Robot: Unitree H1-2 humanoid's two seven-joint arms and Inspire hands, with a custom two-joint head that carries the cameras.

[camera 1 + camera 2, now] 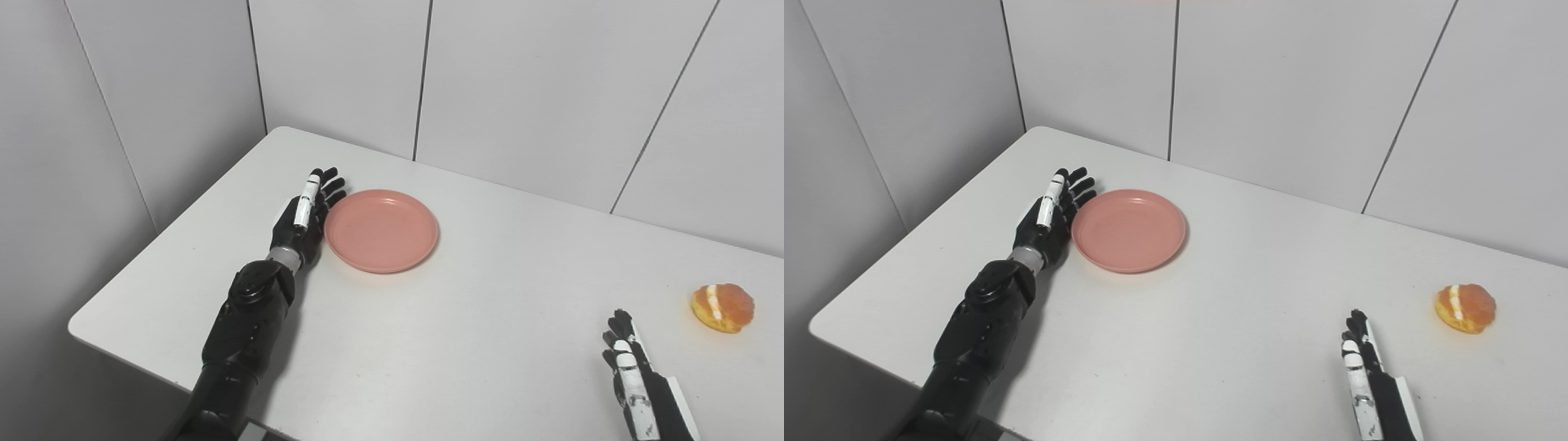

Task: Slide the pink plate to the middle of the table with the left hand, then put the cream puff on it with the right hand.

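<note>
Pink plate (381,230) lies flat; left hand (304,217), fingers spread, touches its left rim. Right hand (631,367), fingers apart and empty, rests well right of the plate, near the cream puff (723,307), whose cream seam runs upright.

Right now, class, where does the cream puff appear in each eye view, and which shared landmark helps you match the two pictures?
Left eye view: cream puff at the far right, on the table, beyond the right hand.
Right eye view: cream puff right of centre, further from the edge.
Shared landmark: the pink plate, beside the left hand.
</note>
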